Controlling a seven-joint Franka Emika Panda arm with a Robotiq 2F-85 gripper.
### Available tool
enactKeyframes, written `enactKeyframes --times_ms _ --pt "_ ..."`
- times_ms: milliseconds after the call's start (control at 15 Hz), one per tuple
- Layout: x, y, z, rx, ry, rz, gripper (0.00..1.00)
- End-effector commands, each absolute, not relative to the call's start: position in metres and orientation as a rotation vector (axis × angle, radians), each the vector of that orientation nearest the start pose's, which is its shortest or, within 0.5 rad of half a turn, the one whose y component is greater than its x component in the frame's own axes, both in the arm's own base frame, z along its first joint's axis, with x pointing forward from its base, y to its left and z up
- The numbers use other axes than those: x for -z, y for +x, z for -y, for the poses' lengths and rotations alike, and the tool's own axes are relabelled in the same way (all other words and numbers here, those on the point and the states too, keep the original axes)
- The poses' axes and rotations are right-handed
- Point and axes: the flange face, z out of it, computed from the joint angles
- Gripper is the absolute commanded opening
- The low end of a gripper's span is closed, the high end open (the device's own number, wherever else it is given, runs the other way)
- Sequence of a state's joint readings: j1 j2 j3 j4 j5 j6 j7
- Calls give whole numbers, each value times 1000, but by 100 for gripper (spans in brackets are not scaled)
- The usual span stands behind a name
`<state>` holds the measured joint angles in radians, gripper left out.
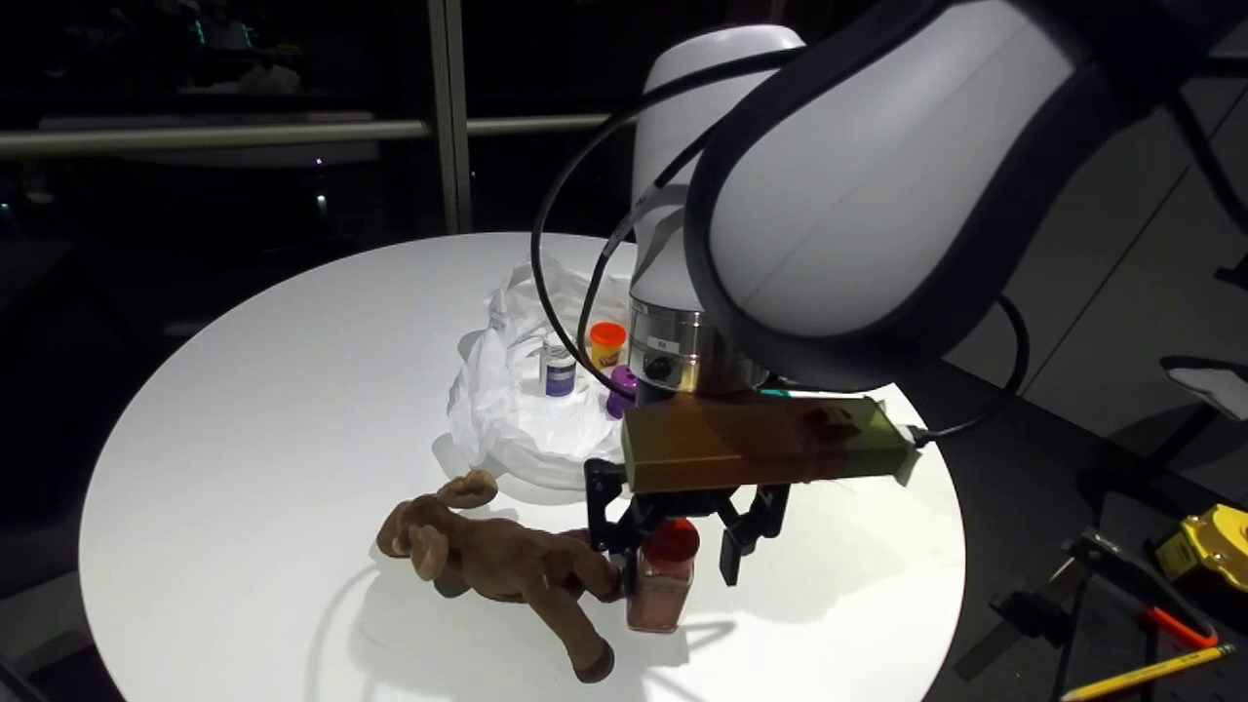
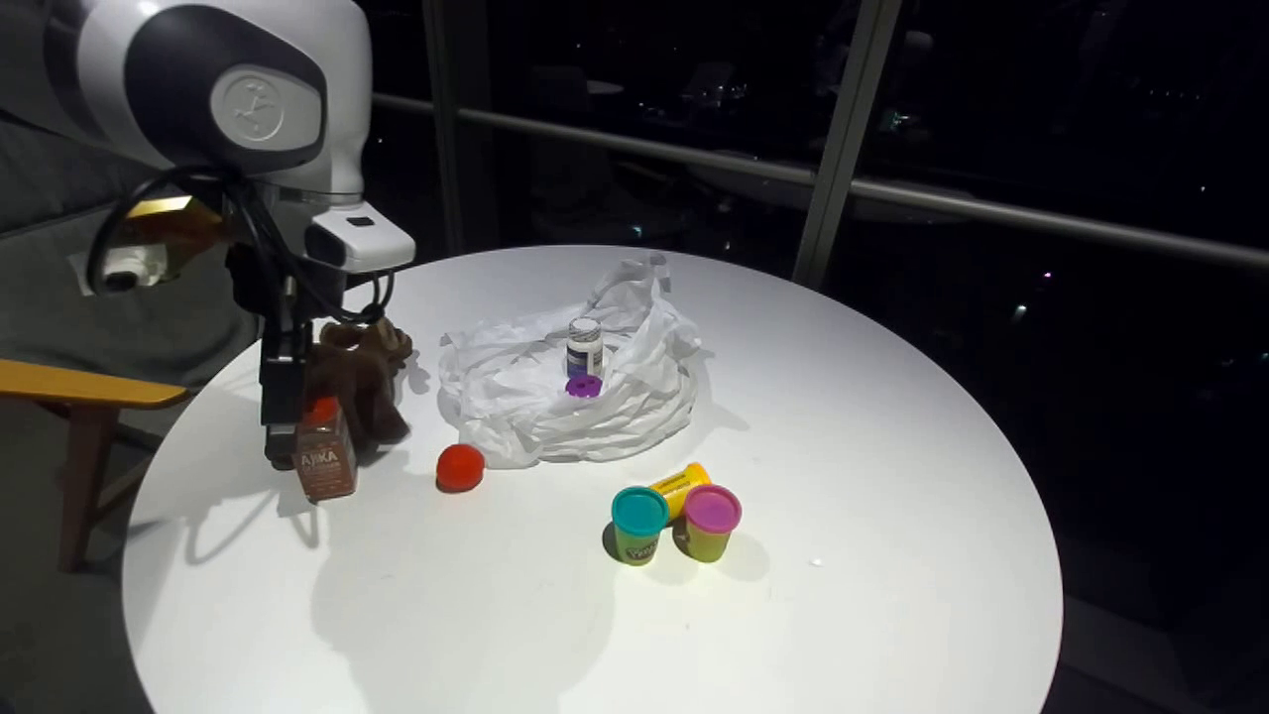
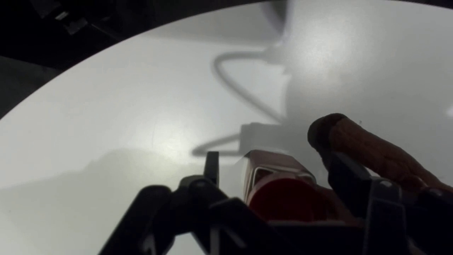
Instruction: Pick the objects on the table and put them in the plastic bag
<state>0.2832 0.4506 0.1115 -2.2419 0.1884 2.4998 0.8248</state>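
The gripper [image 1: 678, 573] has its two black fingers [image 1: 729, 564] spread apart and loose, one on either side of a red-capped glass jar [image 1: 661, 597]. The jar stands upright on a round white table [image 2: 843, 625], much closer to one finger; whether they touch, I cannot tell. Just beside the jar, next to that same finger, a brown toy animal [image 1: 507, 558] lies stretched out, its legs toward the jar. In an exterior view, a round red object [image 2: 461, 467] sits near the jar. Farther from the jar than that is the plastic bag [image 2: 615, 431], white, crumpled and spread wide, with a white bottle [image 2: 585, 349] and a purple object [image 2: 583, 387] inside its walls. Well apart from the jar, close together, are a teal-lidded tub [image 2: 637, 528] and a pink-lidded tub [image 2: 710, 524], both upright, and a yellow tub [image 2: 680, 487], tilted.
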Motion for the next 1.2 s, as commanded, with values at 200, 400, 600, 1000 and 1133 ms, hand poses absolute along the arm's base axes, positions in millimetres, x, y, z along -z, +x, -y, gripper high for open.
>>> enactKeyframes --times_ms 200,400,600,1000,1133 --pt "-162 492 -203 -225 -2943 -949 27" --pt "-160 493 -203 -157 -2981 -898 73" --pt "-157 492 -204 -99 -3033 -850 94" --pt "-155 492 -209 -41 -3080 -800 74" --pt "-156 491 -210 -36 -3087 -792 60"
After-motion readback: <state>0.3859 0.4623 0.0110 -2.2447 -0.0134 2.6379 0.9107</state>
